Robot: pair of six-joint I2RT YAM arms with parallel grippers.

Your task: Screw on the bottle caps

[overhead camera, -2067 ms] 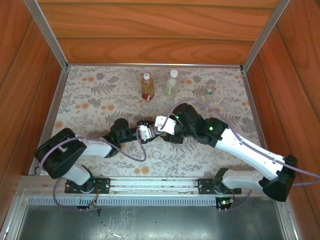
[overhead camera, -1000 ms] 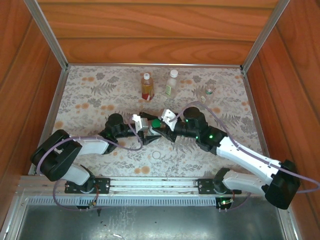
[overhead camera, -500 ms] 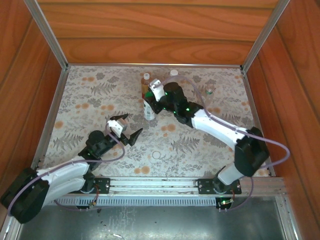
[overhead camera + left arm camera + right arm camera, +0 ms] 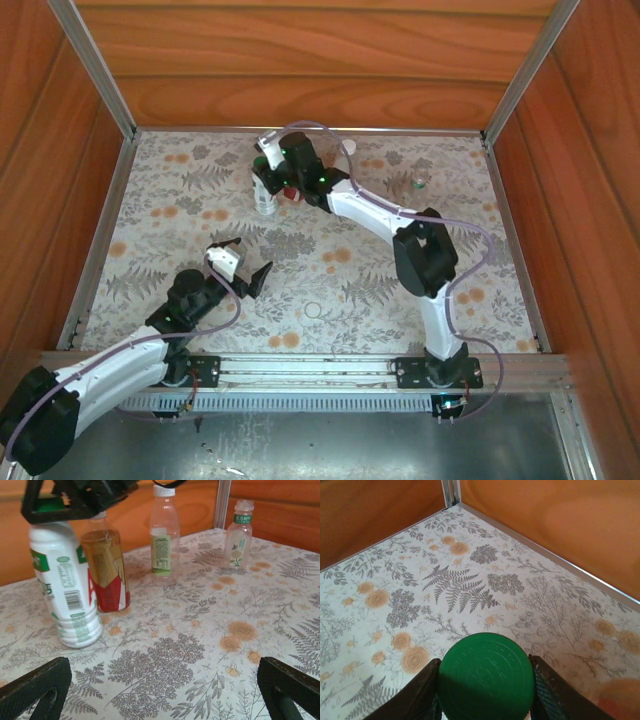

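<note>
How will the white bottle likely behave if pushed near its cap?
The white bottle stands tall on a narrow base, so a push at its green cap probably tips it rather than slides it. Opaque walls hide its fill, so weight is uncertain.

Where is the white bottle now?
In the top view, the white bottle stands near the table's far edge, left of centre, beside the amber bottle, with the right gripper closed on its green cap.
</note>
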